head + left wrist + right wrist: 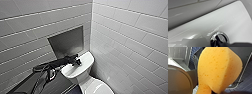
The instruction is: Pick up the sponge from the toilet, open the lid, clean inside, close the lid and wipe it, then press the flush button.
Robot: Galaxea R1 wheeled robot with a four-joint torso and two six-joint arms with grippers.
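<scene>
The toilet (86,60) is glossy ceramic; the flush button (221,37) has a shiny chrome ring; the sponge (218,69) is matt, pitted foam; wall tiles (130,37) look smooth.

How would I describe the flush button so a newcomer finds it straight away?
Find the white toilet in the corner of the tiled walls, and look at the flat top of its tank. The flush button sits there, where the left gripper reaches: round, dark-centred, chrome-ringed, the one shiny fitting on plain white.
</scene>
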